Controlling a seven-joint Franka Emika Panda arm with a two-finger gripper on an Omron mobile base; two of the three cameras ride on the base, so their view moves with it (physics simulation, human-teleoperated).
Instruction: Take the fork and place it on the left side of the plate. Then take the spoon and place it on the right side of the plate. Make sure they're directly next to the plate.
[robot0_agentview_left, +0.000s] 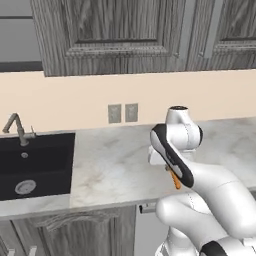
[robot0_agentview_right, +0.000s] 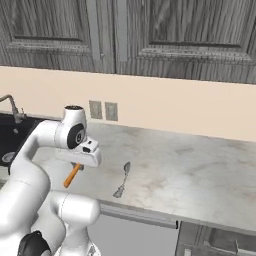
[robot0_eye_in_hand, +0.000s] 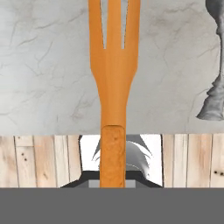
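Jaws clamped on the fork (robot0_eye_in_hand: 113, 87), gripping it by the handle. Fork is off the table (robot0_agentview_right: 200, 165), hanging tilted under the hand over the front part of the marble top; orange handle pokes out below the hand in both base views (robot0_agentview_left: 175, 181) (robot0_agentview_right: 72, 175). In the hand view the tines point away, up the picture. Spoon (robot0_agentview_right: 123, 180) lies flat on the table just right of the fork, near the front edge, well apart from the sink (robot0_agentview_left: 35, 165) at left.
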